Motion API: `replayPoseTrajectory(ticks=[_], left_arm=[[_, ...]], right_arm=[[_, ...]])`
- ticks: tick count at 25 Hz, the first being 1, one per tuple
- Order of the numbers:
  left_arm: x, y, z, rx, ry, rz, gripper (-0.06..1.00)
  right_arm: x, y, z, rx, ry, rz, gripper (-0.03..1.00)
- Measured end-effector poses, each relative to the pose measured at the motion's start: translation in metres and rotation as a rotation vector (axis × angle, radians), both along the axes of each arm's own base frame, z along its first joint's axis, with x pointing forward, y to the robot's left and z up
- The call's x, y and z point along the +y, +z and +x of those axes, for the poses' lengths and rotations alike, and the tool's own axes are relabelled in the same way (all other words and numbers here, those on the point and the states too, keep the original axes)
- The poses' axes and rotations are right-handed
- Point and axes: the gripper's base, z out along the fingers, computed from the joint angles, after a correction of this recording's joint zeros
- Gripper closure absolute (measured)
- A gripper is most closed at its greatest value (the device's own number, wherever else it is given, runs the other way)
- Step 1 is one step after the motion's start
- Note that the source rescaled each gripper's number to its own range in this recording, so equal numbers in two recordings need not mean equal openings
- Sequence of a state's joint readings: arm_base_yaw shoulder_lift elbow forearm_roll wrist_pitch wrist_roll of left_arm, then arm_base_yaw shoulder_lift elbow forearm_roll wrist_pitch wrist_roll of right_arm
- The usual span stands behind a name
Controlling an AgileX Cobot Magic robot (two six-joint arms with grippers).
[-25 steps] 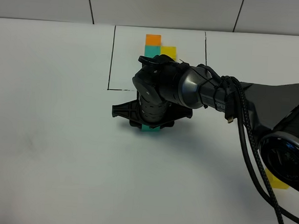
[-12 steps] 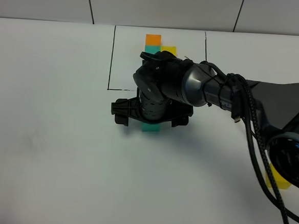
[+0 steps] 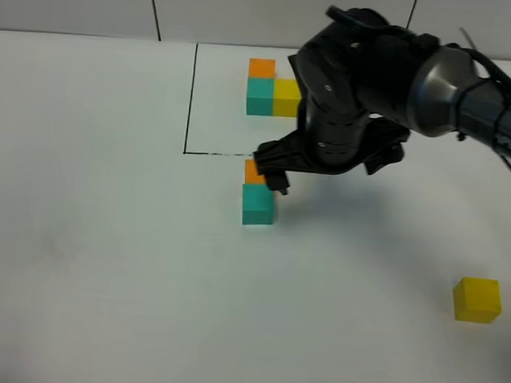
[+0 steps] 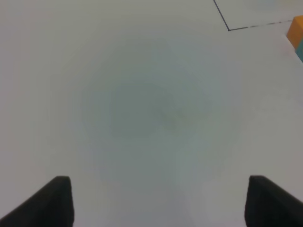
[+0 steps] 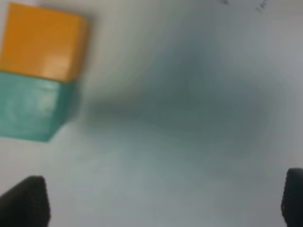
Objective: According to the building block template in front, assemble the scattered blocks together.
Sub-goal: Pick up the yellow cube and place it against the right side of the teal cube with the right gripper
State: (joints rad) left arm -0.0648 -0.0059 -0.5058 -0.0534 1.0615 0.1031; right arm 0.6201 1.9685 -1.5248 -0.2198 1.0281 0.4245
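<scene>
The building block template [image 3: 271,87] lies inside the black drawn rectangle [image 3: 191,99] at the back: orange behind teal, yellow to the right of teal. Of the scattered blocks, the orange cube [image 3: 253,170] and the teal cube [image 3: 258,204] sit touching just in front of the rectangle, orange behind teal. They also show in the right wrist view, orange [image 5: 42,42] and teal [image 5: 33,106]. The yellow cube [image 3: 477,300] lies alone at the front right. My right gripper [image 3: 329,162] hovers open and empty to the right of the pair. My left gripper [image 4: 163,203] is open and empty over bare table.
The white table [image 3: 102,260] spreads around the blocks. The rectangle's front left corner [image 4: 228,29] shows in the left wrist view, with the orange cube [image 4: 296,30] at the picture's edge. My right arm [image 3: 473,93] reaches in from the right.
My right gripper has let go of the teal cube, risen and moved right and back. The orange and teal cubes now show uncovered, and the yellow cube is in full view.
</scene>
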Motion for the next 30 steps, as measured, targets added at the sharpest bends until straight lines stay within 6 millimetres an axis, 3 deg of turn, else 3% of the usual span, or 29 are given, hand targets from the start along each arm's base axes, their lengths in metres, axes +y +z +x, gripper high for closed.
replayPoseTrajectory(ticks=[9,13,19,30], left_arm=[[0.000,0.000,0.000,0.000,0.000,0.000,0.25],[0.000,0.000,0.000,0.000,0.000,0.000,0.25],[0.000,0.000,0.000,0.000,0.000,0.000,0.25],[0.000,0.000,0.000,0.000,0.000,0.000,0.25]], right_arm=[[-0.106,-0.003,-0.063,0.003,-0.134,0.022,-0.03],[-0.139,-0.011,-0.084,0.029,-0.219,0.028,-0.03],[-0.162,-0.033,-0.098,0.058,-0.243,0.043,-0.03],[-0.169,-0.049,-0.104,0.017,-0.250,0.089,0.04]])
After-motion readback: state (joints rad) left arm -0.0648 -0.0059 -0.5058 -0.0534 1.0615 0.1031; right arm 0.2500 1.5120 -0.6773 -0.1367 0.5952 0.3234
